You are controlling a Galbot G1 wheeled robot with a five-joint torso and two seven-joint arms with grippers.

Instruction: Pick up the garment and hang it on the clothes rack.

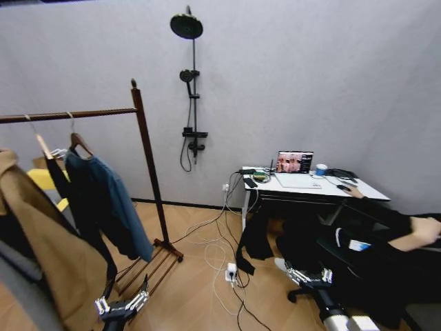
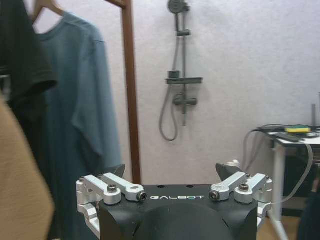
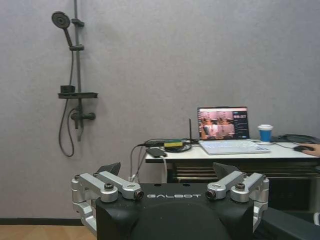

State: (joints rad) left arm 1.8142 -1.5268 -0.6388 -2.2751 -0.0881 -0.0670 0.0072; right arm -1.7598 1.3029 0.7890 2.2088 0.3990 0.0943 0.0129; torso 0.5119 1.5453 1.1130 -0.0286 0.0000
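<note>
- Both of my hands hang low at my sides: my left hand (image 1: 122, 303) near the foot of the clothes rack (image 1: 147, 162), my right hand (image 1: 308, 277) off toward the tabletop (image 1: 313, 187) with the laptop (image 1: 294, 169).
- My left hand's fingers (image 2: 114, 174) stand wide apart with nothing between them; my right hand's fingers (image 3: 110, 168) are spread the same way, also empty.
- From my left hand, the garment (image 1: 107, 203) is up and slightly to the left, near but not touching. It is the teal-blue top, draped from a wooden hanger (image 1: 77, 141) whose hook sits over the rack's bar.
- Its long axis runs top to bottom, hanging straight down, with the tan coat (image 1: 41, 255) closer to me on the left.
- My left hand is clearly the nearer one; my right is well apart from the garment.
- As I judge it, the garment already sits on the rack, so any reach would go up toward the hanger.
</note>
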